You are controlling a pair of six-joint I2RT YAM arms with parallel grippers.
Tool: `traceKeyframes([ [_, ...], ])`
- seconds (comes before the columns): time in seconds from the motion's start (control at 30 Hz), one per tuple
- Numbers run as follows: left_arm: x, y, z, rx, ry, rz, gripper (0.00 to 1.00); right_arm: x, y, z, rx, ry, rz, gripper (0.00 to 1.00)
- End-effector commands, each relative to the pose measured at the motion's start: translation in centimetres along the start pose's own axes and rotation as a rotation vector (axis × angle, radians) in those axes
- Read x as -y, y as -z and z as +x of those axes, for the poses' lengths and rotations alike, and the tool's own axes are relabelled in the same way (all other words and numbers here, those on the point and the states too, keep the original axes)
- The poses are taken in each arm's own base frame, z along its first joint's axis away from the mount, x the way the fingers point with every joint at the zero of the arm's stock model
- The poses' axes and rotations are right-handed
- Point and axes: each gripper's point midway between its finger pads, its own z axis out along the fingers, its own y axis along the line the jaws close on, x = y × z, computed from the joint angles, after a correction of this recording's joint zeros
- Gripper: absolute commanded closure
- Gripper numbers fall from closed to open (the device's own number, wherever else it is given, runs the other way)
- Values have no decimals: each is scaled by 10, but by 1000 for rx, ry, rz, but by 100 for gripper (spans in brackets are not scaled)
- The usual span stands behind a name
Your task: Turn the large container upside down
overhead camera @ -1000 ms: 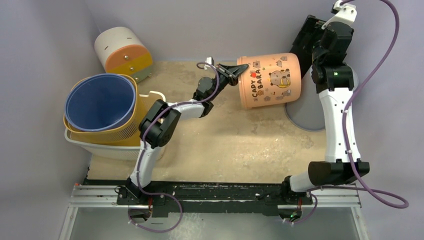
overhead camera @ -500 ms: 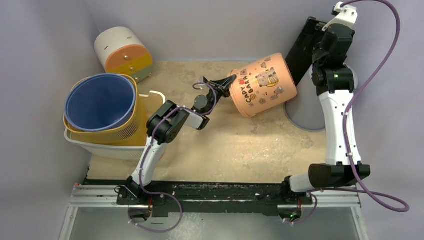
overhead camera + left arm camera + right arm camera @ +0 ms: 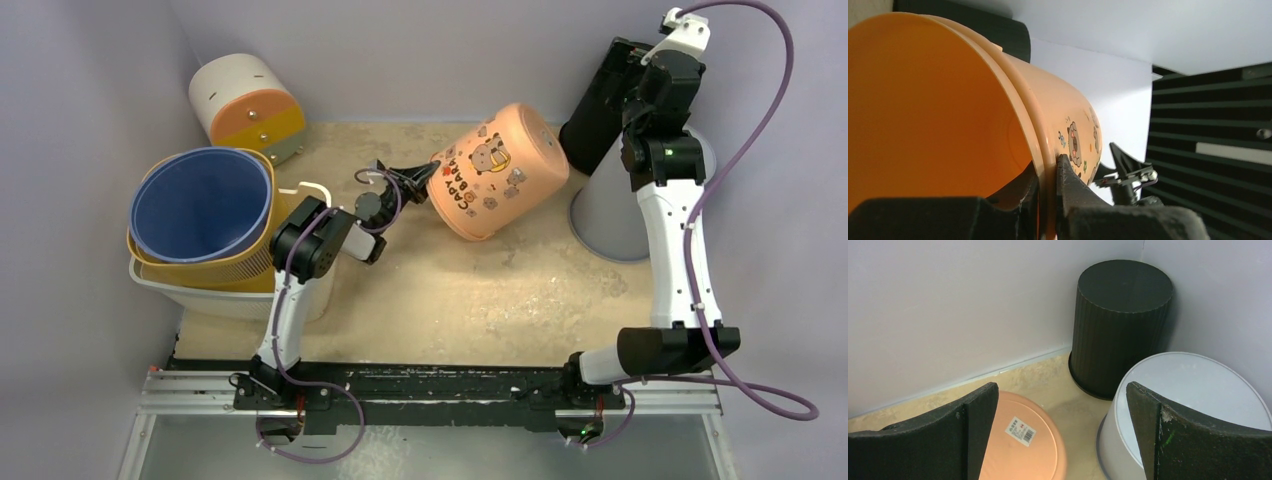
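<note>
The large container is an orange capybara-print bucket (image 3: 495, 172), held tilted above the table, its base up and to the right, its mouth down and to the left. My left gripper (image 3: 418, 178) is shut on its rim; in the left wrist view one finger is inside and one outside the rim (image 3: 1048, 165). The bucket's flat base with a barcode label shows in the right wrist view (image 3: 1020, 435). My right gripper (image 3: 1063, 430) is open and empty, high at the back right, above the bucket's base and a grey bin.
An upside-down grey bin (image 3: 610, 205) and an upside-down black ribbed bin (image 3: 598, 100) stand at the back right. A blue bucket nested in a yellow one sits in a white basket (image 3: 205, 215) at the left. A white-and-orange cylinder (image 3: 245, 100) lies at the back left.
My left gripper has pulled back toward the left and rotated, carrying the orange bucket left and tipping its base further up. The right arm has barely moved.
</note>
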Motion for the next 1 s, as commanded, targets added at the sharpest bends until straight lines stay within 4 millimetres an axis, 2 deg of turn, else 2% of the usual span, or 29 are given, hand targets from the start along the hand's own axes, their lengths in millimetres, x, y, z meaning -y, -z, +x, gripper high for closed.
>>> traceKeyframes([
  [0.0, -92, 28, -18, -49, -236, -377, 90, -1, 3, -14, 48, -7, -10, 0],
  [0.07, -113, 37, -27, -57, -306, -490, 86, -1, 3, -13, 46, -6, -10, 0],
  [0.27, -148, 68, -54, -50, -408, -687, 70, -1, 2, -5, 28, -1, -11, 0],
  [0.37, -158, 80, -64, -39, -436, -743, 64, -1, 2, -2, 21, 0, -14, 0],
  [0.5, -162, 84, -69, -44, -474, -784, 61, -2, 1, 1, 14, -1, -18, 0],
  [0.67, -162, 84, -74, -59, -533, -850, 61, -2, 3, 1, 13, -1, -21, 0],
  [0.77, -151, 77, -69, -99, -589, -866, 61, -3, 3, 5, 5, 3, -32, 0],
  [0.83, -139, 74, -60, -144, -646, -882, 61, -4, 3, 11, -7, 12, -40, 0],
  [0.97, -102, 67, -25, -312, -836, -894, 61, -6, 3, 23, -34, 19, -61, 0],
])
